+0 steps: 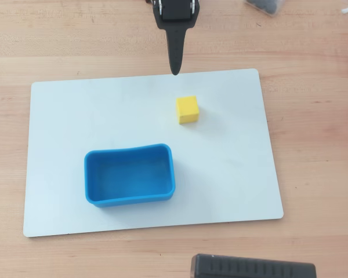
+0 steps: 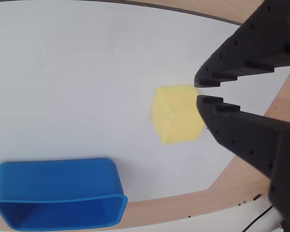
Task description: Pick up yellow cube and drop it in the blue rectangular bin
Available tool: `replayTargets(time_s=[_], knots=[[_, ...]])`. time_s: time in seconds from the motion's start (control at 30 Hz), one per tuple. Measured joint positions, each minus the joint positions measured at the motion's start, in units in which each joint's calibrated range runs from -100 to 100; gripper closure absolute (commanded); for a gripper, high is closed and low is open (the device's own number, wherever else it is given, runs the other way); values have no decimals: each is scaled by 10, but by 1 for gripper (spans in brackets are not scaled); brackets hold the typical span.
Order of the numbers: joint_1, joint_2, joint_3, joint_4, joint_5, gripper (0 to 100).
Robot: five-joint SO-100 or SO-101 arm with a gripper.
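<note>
Yellow cube (image 1: 187,109) sits on the white mat (image 1: 238,174) just above the centre of the overhead frame, apart from the blue bin (image 1: 129,175) at lower left of it. My tool (image 2: 197,91) enters the wrist view from the right, its tips almost together and gripping nothing. Light wood counter (image 1: 313,116) surrounds the mat.

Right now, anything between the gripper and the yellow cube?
Nothing. In the overhead view only bare white board separates the gripper from the yellow cube. The blue rectangular bin sits off to the side.
</note>
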Motion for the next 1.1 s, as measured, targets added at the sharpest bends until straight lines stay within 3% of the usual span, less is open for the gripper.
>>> replayTargets(time_s=[0.53, 1.1], knots=[[-21, -118, 27, 58, 14, 100], [-22, 370, -319, 89, 14, 100]])
